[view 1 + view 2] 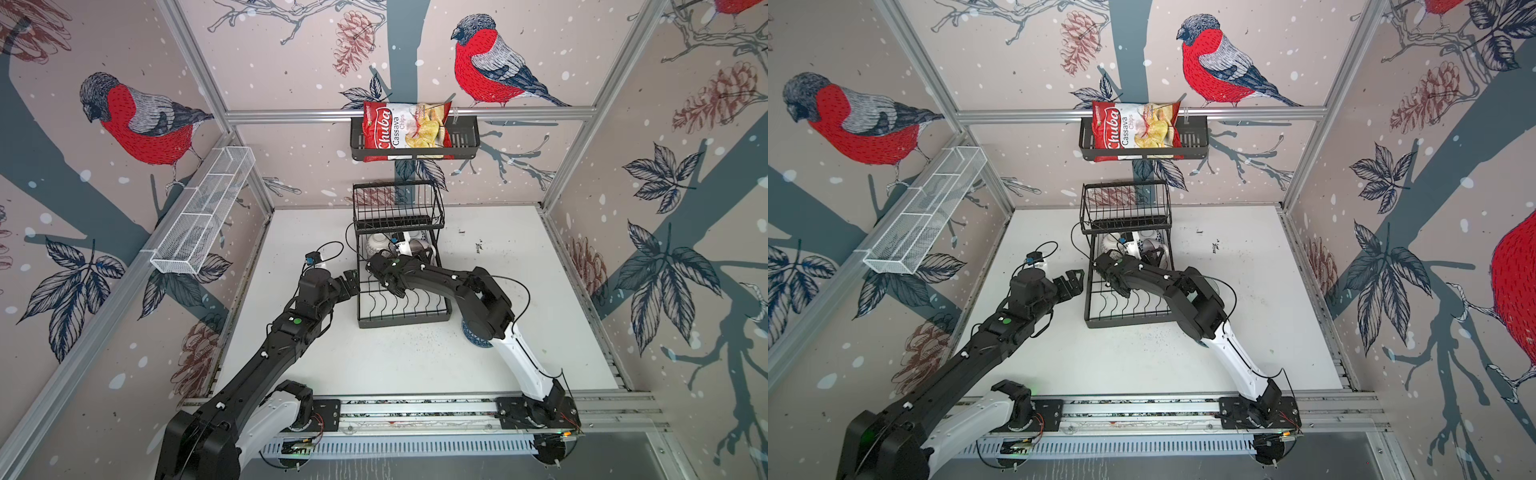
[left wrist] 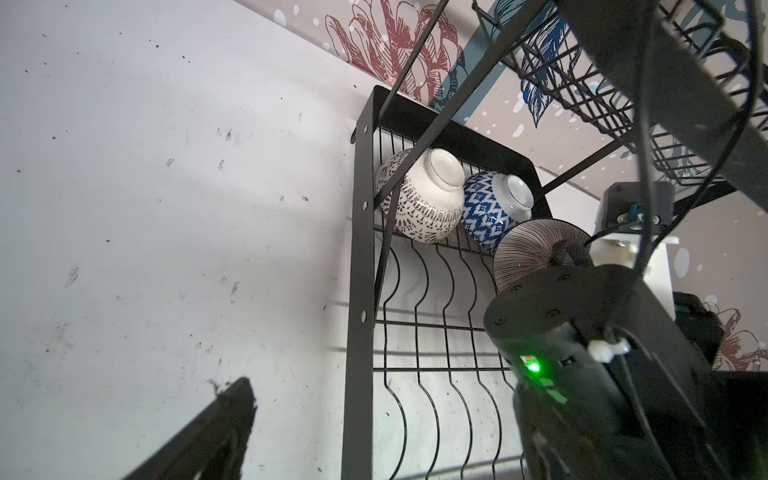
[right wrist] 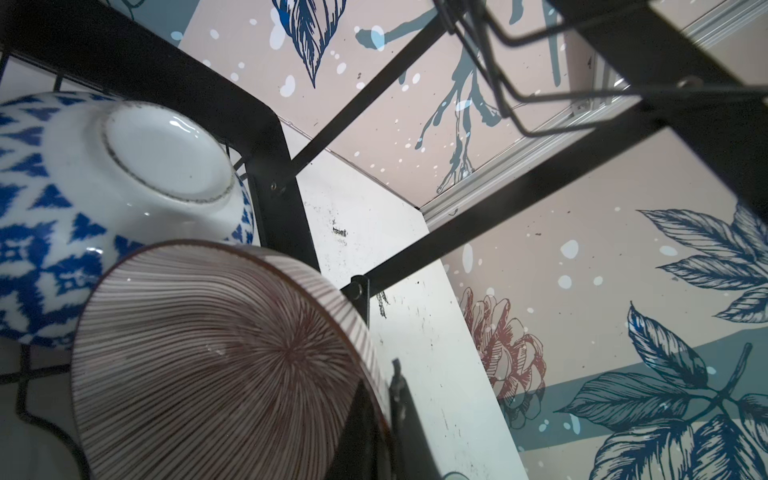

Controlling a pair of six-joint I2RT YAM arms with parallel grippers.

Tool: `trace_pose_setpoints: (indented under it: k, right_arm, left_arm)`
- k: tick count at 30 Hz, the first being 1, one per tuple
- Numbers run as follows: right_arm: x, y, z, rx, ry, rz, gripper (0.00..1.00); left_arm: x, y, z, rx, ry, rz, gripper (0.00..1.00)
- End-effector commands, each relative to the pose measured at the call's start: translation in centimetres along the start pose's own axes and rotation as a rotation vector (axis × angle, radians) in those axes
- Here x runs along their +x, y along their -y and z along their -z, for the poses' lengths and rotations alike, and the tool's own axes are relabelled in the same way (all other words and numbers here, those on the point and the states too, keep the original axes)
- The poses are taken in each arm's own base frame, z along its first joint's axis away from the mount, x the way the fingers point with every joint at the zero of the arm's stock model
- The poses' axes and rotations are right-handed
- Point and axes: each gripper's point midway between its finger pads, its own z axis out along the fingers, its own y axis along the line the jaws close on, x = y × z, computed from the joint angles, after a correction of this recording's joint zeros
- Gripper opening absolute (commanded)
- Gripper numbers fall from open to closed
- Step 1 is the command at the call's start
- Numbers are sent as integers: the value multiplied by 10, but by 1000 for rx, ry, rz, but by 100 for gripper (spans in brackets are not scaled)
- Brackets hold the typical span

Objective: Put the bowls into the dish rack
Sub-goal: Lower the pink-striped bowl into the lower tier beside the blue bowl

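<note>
The black wire dish rack [image 1: 402, 321] [image 1: 1128, 323] stands mid-table. In its lower tier, under the raised basket, a dotted white bowl [image 2: 424, 203] and a blue-patterned bowl [image 2: 490, 212] [image 3: 62, 199] stand upside down. A mauve-striped bowl [image 2: 532, 253] [image 3: 208, 365] leans against the blue one. My right gripper [image 3: 384, 399] [image 1: 415, 253] is shut on its rim, one finger inside and one outside. My left gripper [image 1: 351, 282] [image 1: 1073, 280] hangs open just left of the rack, holding nothing. Another blue-rimmed bowl [image 1: 473, 340] sits on the table, mostly hidden under my right arm.
A black solid-sided basket [image 1: 465, 143] with a chip bag [image 1: 405, 131] hangs on the back rail. A white mesh trough [image 1: 203, 212] is fixed to the left wall. The rack's raised basket [image 1: 397, 208] and its slanted struts [image 3: 478, 232] close in above my right gripper.
</note>
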Motion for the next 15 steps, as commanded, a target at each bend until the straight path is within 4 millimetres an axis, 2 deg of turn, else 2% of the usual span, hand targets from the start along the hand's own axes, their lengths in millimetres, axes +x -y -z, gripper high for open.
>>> trace_pose_setpoints:
  k: [1,15]
  right_arm:
    - [10,-15,2,-52,-29,58,0]
    - [8,-29,11,-66,-18,81,2]
  left_arm:
    - [-7,4,0,19,31,-11,96]
    - [-6,3,1,19,32,-6,96]
